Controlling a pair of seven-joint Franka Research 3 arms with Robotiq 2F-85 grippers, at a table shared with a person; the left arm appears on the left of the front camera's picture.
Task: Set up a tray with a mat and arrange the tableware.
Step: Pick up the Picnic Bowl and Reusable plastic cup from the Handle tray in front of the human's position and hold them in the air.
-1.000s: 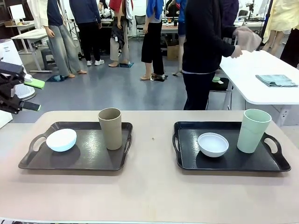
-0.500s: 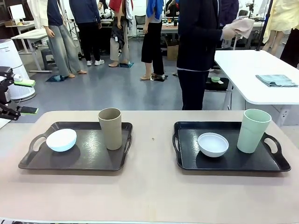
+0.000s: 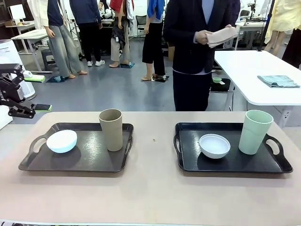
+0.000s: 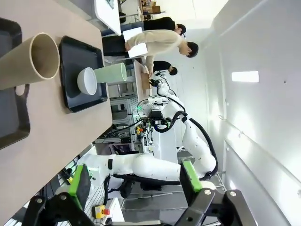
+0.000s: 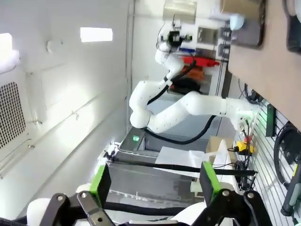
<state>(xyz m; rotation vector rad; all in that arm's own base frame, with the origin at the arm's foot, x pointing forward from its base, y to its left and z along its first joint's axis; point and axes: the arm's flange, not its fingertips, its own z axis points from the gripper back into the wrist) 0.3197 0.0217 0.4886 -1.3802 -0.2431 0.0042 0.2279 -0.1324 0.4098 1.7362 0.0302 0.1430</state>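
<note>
Two black trays lie on the tan table. The left tray (image 3: 33, 162) holds a pale blue bowl (image 3: 61, 141) and a tan-brown cup (image 3: 111, 129). On the right tray (image 3: 188, 165) sit a white bowl (image 3: 215, 145) and a pale green cup (image 3: 254, 132). A person at the far side holds a folded beige mat (image 3: 221, 35) in both hands. My left gripper (image 3: 38, 93) hangs open beyond the table's left end, apart from everything. The left wrist view shows the left gripper (image 4: 135, 181) open, with the tan-brown cup (image 4: 28, 61) and white bowl (image 4: 87, 81) far off. My right gripper (image 5: 155, 181) is open and holds nothing.
A white table (image 3: 249, 70) stands at the back right with a folded teal cloth (image 3: 278, 81) on it. Other people stand farther back in the room. Bare tabletop (image 3: 153, 141) runs between the two trays and along the front edge.
The person has turned from the white table to face my table, the beige mat now held in front. My left gripper has shifted slightly right at the table's left end.
</note>
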